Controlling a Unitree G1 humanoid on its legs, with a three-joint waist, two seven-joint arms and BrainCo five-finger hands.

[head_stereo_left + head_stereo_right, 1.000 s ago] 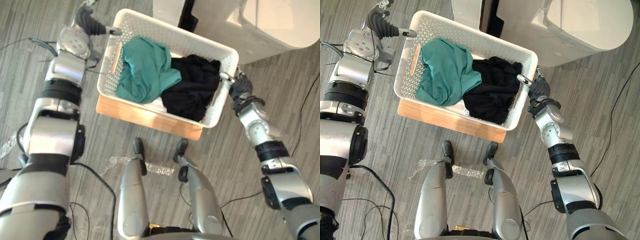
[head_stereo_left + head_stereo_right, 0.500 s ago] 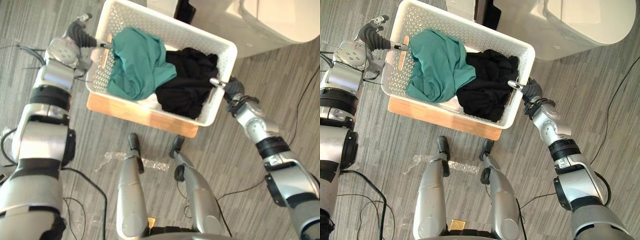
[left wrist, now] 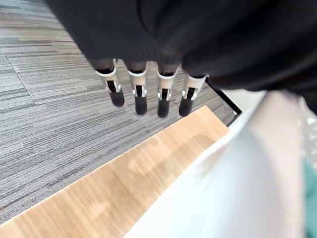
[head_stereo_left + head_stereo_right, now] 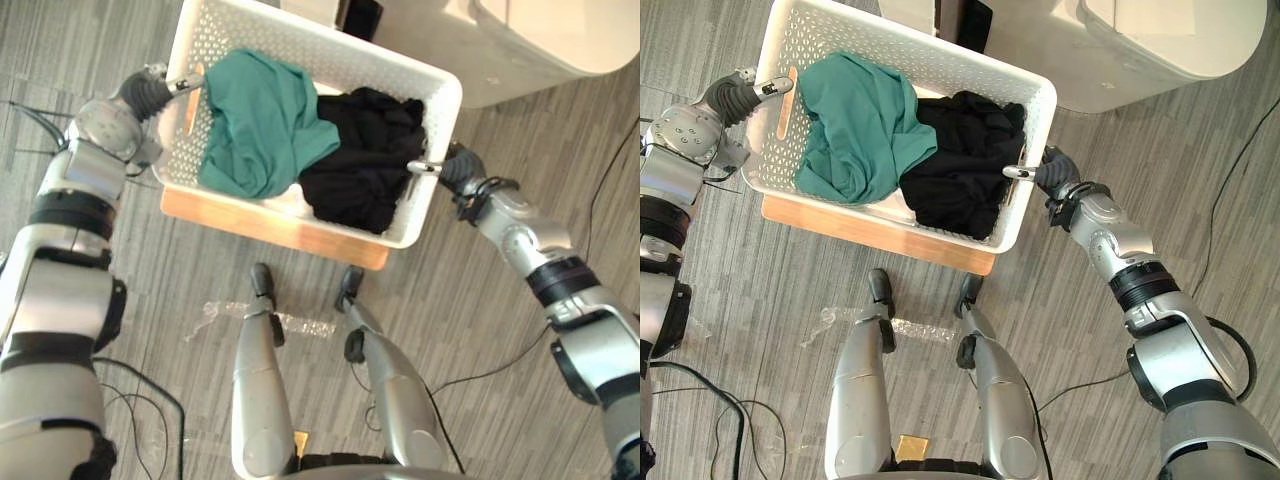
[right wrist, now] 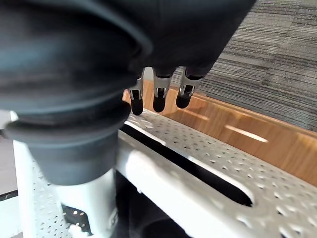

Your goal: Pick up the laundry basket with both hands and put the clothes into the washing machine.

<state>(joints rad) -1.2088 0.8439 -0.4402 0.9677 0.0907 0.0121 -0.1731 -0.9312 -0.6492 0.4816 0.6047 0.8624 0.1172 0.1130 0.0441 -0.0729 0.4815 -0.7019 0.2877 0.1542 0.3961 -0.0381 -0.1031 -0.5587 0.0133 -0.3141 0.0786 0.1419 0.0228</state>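
The white perforated laundry basket [image 4: 330, 55] rests on a wooden table. It holds a teal garment [image 4: 255, 120] on its left and a black garment [image 4: 365, 150] on its right. My left hand [image 4: 140, 95] is at the basket's left end, thumb lying over the rim by the handle slot. Its fingers [image 3: 139, 94] slant down outside the wall [image 3: 237, 188]. My right hand [image 4: 462, 172] is at the right end, thumb reaching over the rim. Its fingers [image 5: 158, 94] point down the outer wall beside the handle slot [image 5: 198, 163]. Both hands are open.
The white washing machine [image 4: 520, 40] stands just beyond the basket at the back right. A dark gap [image 4: 358, 15] shows beside it, behind the basket. Crumpled clear plastic [image 4: 240, 318] lies on the grey striped floor near me.
The camera has shifted. My left hand has slid along the basket's left end to the handle slot. My right thumb now reaches further over the right rim. The basket stays on the table.
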